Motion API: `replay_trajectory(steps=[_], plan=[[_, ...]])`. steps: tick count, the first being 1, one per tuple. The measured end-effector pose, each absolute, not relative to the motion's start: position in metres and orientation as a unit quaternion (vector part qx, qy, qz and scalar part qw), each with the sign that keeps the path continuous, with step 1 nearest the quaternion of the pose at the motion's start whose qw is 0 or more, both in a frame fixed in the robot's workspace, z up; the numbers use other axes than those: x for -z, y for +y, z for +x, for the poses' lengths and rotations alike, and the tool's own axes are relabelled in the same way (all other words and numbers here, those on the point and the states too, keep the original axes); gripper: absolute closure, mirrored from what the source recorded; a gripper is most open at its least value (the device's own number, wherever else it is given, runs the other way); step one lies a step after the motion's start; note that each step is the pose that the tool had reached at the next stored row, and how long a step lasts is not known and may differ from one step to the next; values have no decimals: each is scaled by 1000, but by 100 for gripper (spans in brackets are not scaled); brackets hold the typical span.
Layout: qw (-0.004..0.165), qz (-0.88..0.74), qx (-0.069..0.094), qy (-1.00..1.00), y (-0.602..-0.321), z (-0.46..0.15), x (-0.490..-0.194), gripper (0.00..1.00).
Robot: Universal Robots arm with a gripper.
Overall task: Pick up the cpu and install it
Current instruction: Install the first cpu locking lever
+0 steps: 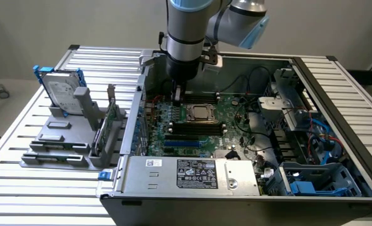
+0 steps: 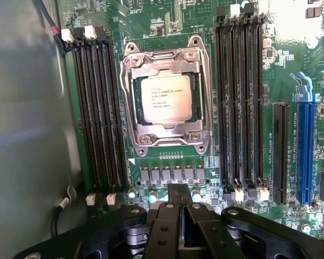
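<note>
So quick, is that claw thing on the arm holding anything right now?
End effector: closed, holding nothing; it hangs over the green circuit board beside the cpu, which sits in its socket.

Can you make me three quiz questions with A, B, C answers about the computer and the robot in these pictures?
1. Where is the cpu?
A. In the metal socket frame on the green board
B. On the slatted table
C. On the power supply

2. What colour is the bracket around the upright hard drive?
A. Red
B. Blue
C. Yellow

3. What is the gripper holding?
A. The cpu
B. A cable
C. Nothing

Answers:
1. A, the wrist view shows the silvery chip sitting inside the socket frame, between the black memory slots.
2. B, blue edges show at the drive's top and side in the exterior view.
3. C, its fingers meet with nothing between them, beside the socket, and the cpu lies apart from them.
</note>
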State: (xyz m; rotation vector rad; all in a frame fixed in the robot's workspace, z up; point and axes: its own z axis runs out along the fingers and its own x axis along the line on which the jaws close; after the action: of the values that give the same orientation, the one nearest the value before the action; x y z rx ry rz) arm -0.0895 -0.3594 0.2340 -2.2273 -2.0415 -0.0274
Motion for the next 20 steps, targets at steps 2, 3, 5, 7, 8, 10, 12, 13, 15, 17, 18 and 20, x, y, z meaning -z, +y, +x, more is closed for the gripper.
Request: replay_trajectory(steps=[2,3,5,7,8,10,12,13,15,17,18,20], plan=[[58,-732,8,-678,-359,-89,-234,89],[57,-731,8,-680,-359,-89,-234,89],[53,-727,9,-684,-359,-89,-234,89],[50,-724,8,-688,-359,-89,-234,89],[50,-724,8,-688,-359,-89,-234,89],[50,-724,8,-688,-359,-89,-234,89],[50,-723,8,-688,-359,-89,-234,89],[50,-723,8,-689,-359,-89,-234,89],[50,-723,8,-689,-359,-89,-234,89],[50,-723,8,-689,-359,-89,-234,89],[50,-722,8,-690,-359,-89,-234,89],[50,-722,8,-690,-359,-89,-234,89]])
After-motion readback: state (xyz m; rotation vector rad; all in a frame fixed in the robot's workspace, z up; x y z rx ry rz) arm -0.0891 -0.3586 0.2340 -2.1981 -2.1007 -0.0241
